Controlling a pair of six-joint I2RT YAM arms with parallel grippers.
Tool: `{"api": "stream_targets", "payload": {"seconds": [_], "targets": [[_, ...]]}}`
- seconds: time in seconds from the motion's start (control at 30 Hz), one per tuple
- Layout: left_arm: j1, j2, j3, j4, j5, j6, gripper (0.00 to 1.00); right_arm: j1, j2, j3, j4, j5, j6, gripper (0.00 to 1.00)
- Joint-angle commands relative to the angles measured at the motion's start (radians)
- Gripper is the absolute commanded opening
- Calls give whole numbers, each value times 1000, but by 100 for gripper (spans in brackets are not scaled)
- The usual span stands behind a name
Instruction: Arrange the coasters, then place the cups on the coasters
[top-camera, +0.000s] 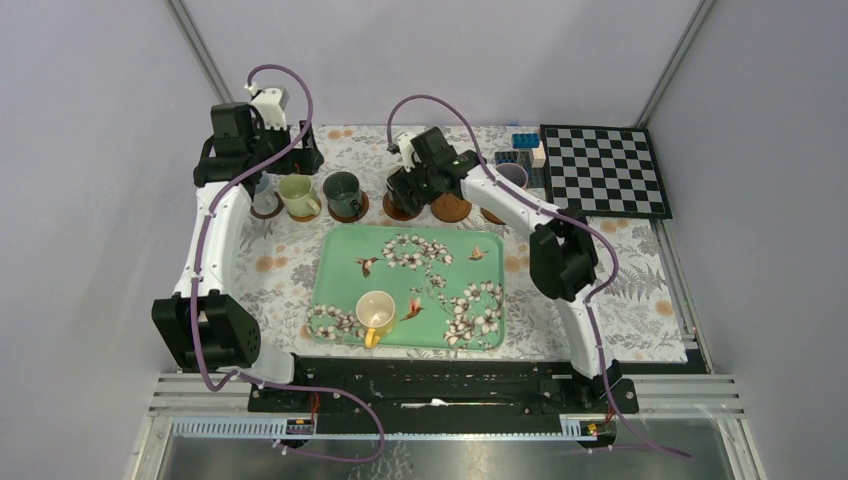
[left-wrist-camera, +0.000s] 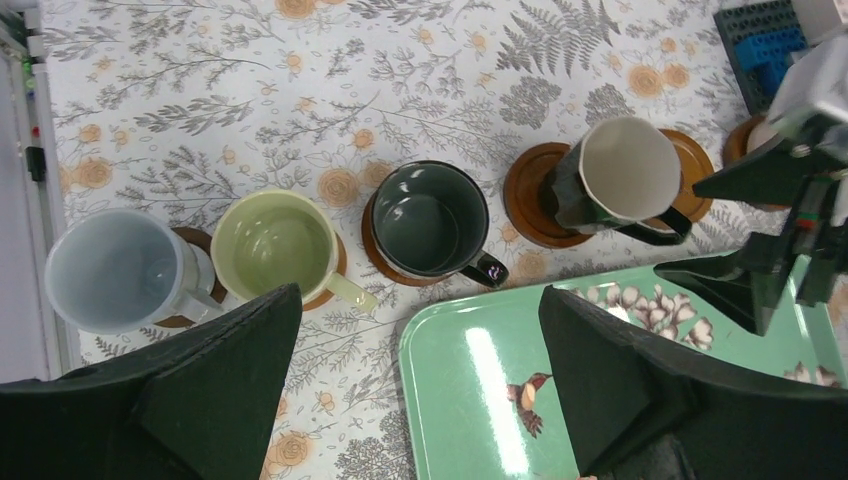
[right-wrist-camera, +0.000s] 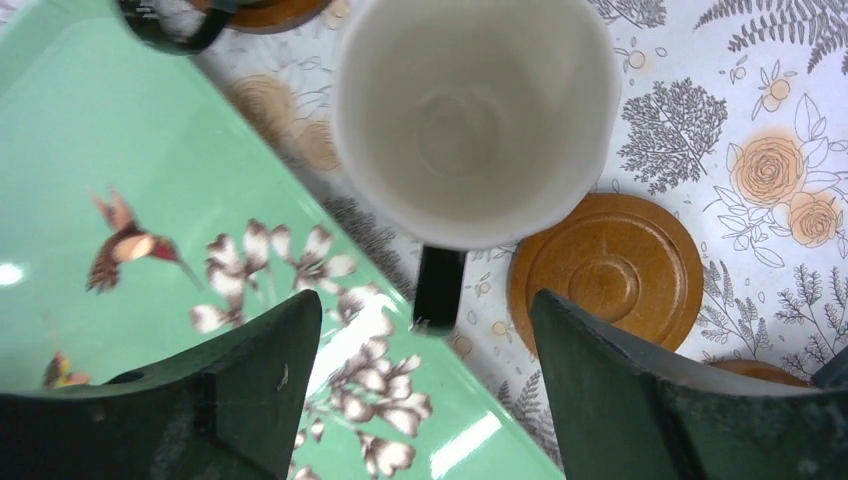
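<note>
Brown coasters stand in a row behind the green tray (top-camera: 340, 250). A pale blue cup (left-wrist-camera: 120, 270), an olive green cup (left-wrist-camera: 275, 245) and a dark green cup (left-wrist-camera: 430, 220) each sit on one. A cup (right-wrist-camera: 475, 120) that is dark outside and cream inside rests on the fourth coaster (left-wrist-camera: 530, 195). My right gripper (right-wrist-camera: 425, 300) hangs open just above it, its black handle (right-wrist-camera: 440, 290) between the fingers. Beside it lies an empty coaster (right-wrist-camera: 605, 270). A yellow cup (top-camera: 376, 312) stands on the tray. My left gripper (left-wrist-camera: 420, 292) is open, high up behind the tray's corner.
A pinkish cup with a purple inside (top-camera: 512, 176) stands at the back near the blue blocks (top-camera: 525, 142). A chessboard (top-camera: 605, 170) lies at the back right. The right arm crosses above the right end of the coaster row.
</note>
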Motion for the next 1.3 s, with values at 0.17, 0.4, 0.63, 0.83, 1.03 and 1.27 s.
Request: {"api": "stream_targets", "payload": {"seconds": [0.17,0.4,0.63,0.83,1.03,1.27], "targets": [[6,-49,67,-291,317,353,99,-5,-354,-221,88,-240,-45,92],[-55,-139,-68,-635,454,859,99,-4,-577,-557,86,-434,-51,92],[-330,-318,-332,-658,343,1075,99,-5,-668,-775,115,-459,-5,90],[-571,-381,-365,-656,271,1222,99,-57,-666,-817,106,-421,32,90],[-837,-422,-403,-660,147,1339,99,-178,-628,-774,105,-434,73,90],[-1044,-475,-501,-606,10,1409,99,-215,-642,-772,100,-422,59,90]]}}
